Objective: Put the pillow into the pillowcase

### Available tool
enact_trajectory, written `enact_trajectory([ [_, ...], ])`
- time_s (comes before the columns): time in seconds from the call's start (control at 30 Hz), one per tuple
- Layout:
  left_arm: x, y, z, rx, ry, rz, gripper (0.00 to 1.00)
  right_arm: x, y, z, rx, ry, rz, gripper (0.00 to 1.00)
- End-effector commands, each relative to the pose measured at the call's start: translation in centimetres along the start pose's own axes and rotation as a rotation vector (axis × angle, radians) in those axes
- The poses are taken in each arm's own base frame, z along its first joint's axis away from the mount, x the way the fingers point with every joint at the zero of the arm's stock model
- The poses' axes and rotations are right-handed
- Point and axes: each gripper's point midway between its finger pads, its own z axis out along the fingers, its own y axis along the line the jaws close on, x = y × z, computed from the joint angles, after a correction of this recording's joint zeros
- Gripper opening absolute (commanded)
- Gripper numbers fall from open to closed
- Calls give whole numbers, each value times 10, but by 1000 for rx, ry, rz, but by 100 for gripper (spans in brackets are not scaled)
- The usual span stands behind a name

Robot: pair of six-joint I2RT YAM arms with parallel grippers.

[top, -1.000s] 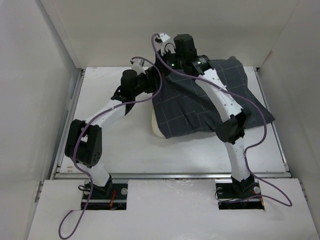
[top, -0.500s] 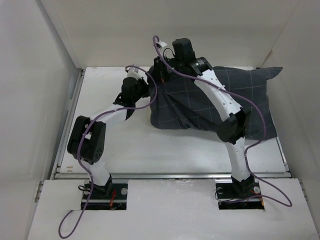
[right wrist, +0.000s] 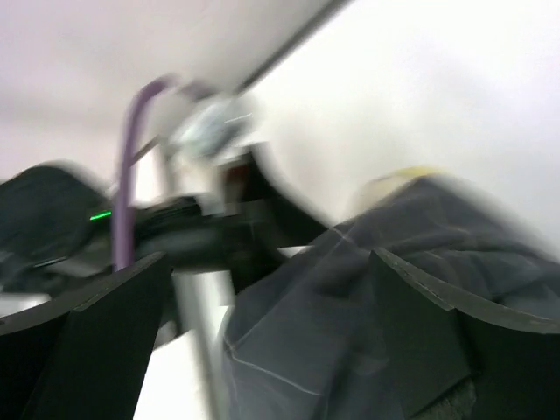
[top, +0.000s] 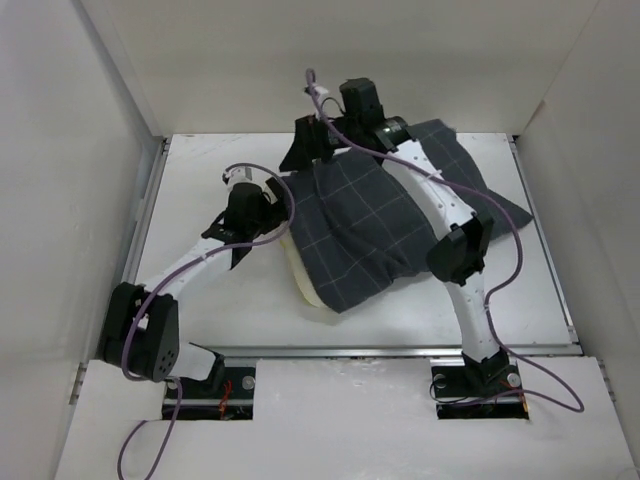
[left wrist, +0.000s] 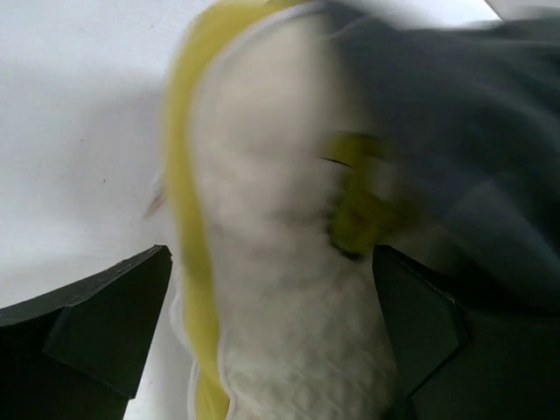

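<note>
The dark grid-lined pillowcase (top: 390, 220) lies in a rumpled heap across the middle and right of the table, covering most of the pillow. Only a cream pillow (top: 303, 283) edge shows at the near left. My left gripper (top: 283, 212) is open at the case's left edge. In the left wrist view the left gripper (left wrist: 271, 346) straddles the pillow (left wrist: 280, 262) end, with its yellow band and emblem, and the pillowcase (left wrist: 472, 131) lies to the right. My right gripper (top: 305, 150) is open over the far left corner. The blurred right wrist view shows the right gripper (right wrist: 271, 341) over the pillowcase (right wrist: 350, 332).
White walls close in the table (top: 200, 180) at left, back and right. A metal rail (top: 340, 350) runs along the near edge. Purple cables (top: 320, 110) loop off both arms. The left arm (right wrist: 201, 227) shows in the right wrist view.
Both grippers have opened. The pillowcase, lifted and stretched out rightward half a second ago, has dropped into a heap. The left arm has drawn back toward the near left.
</note>
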Motion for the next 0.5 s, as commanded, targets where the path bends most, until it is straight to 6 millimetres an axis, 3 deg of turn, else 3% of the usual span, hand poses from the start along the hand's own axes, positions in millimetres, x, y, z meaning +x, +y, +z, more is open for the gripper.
enact_trajectory([
  [0.0, -14, -13, -20, 15, -5, 70, 100, -96, -15, -87, 318, -296, -207, 100],
  [0.03, -23, -6, -19, -36, -25, 67, 100, -93, -11, -94, 343, -285, -199, 100],
  [0.07, -35, -11, -18, -62, -42, 68, 100, -101, 11, -115, 367, -316, -227, 100],
  [0.1, -33, 9, -21, -158, -10, 73, 100, -102, 8, -129, 449, -340, -216, 100],
  [0.13, -34, 17, -23, -213, -6, 69, 100, -79, -10, -128, 504, -291, -162, 100],
  [0.17, -40, 36, -29, -321, -15, 57, 100, -79, 7, -149, 546, -321, -171, 100],
  [0.2, -47, 43, -29, -351, -44, 40, 100, -71, 3, -157, 594, -316, -154, 100],
  [0.23, -43, 53, -37, -395, -29, 50, 100, -39, -23, -159, 686, -259, -95, 100],
  [0.27, -41, 59, -42, -414, -33, 45, 100, -25, -27, -165, 721, -241, -77, 100],
  [0.3, -33, 67, -51, -416, -31, 45, 100, -18, -13, -182, 747, -257, -82, 100],
  [0.33, -30, 66, -54, -384, -31, 54, 100, -6, -15, -186, 769, -255, -64, 100],
  [0.37, -26, 64, -59, -343, -26, 64, 97, 29, -34, -185, 813, -210, -19, 100],
  [0.4, -15, 54, -63, -253, 11, 78, 93, 31, -15, -198, 802, -261, -32, 100],
  [0.43, 3, 48, -77, -167, 26, 142, 90, 43, -13, -200, 799, -271, -17, 100],
  [0.47, 8, 33, -81, -79, 11, 166, 90, 77, -25, -198, 820, -235, 28, 100],
])
